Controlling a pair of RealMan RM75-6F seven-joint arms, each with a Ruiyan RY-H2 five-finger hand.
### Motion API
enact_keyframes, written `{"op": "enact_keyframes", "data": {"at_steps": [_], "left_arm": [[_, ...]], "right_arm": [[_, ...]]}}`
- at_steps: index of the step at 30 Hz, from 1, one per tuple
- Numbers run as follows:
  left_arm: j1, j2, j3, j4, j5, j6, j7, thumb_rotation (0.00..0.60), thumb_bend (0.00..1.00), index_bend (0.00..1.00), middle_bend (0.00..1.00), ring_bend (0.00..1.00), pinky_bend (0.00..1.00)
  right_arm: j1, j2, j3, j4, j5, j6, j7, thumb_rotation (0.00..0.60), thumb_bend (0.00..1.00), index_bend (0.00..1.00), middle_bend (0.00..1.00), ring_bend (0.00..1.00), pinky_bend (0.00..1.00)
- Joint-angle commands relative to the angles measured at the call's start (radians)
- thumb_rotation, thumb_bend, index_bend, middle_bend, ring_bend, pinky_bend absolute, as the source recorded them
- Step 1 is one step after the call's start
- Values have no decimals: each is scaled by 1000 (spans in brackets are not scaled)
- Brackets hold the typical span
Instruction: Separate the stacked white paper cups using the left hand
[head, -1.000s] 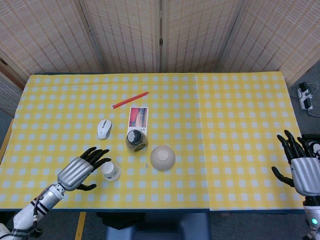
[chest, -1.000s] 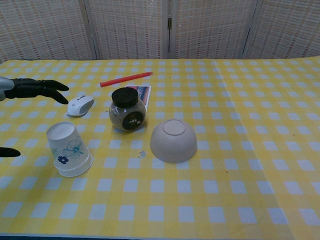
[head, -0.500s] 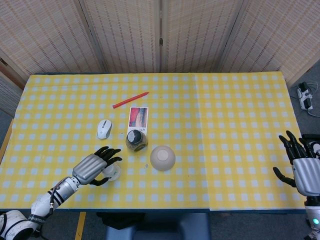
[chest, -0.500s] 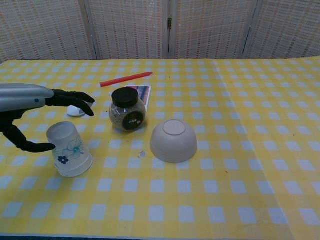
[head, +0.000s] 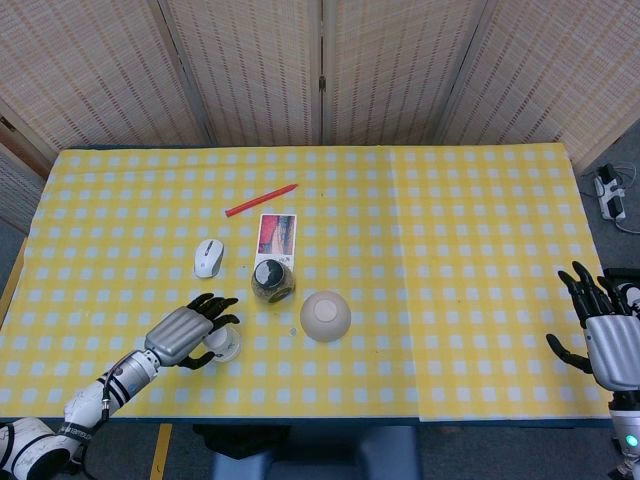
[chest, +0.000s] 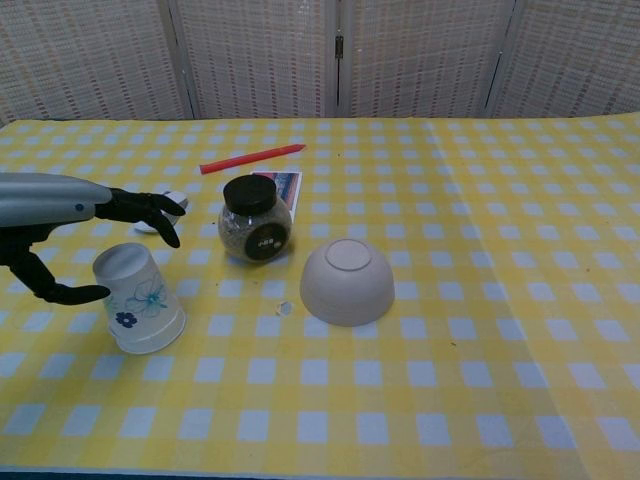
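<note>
The stacked white paper cups stand upside down on the yellow checked table, with a blue flower print on the side; in the head view the cups peek out from under my left hand. My left hand hovers over and around the cups with its fingers spread above the top and its thumb beside the left wall; no grip shows. My right hand is open past the table's right edge, holding nothing.
An upturned beige bowl sits right of the cups. A black-lidded jar, a white mouse, a card and a red pen lie behind them. The table's front edge is near.
My left hand moved right from beside the cups to over them, then sank slightly with the fingers curling down. The cups and right hand stayed put.
</note>
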Motion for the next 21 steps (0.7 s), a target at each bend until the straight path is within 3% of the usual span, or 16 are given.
{"op": "enact_keyframes", "data": {"at_steps": [1, 21], "left_arm": [[-5, 1, 1, 0, -9, -1, 6, 600, 463, 233, 49, 72, 51], [-2, -19, 12, 30, -12, 48, -6, 600, 464, 335, 82, 102, 56]], "right_arm": [[1, -1, 0, 2, 2, -3, 1, 600, 293, 0, 5, 188, 95], [3, -1, 1, 0, 15, -15, -2, 600, 293, 0, 4, 194, 96]]}}
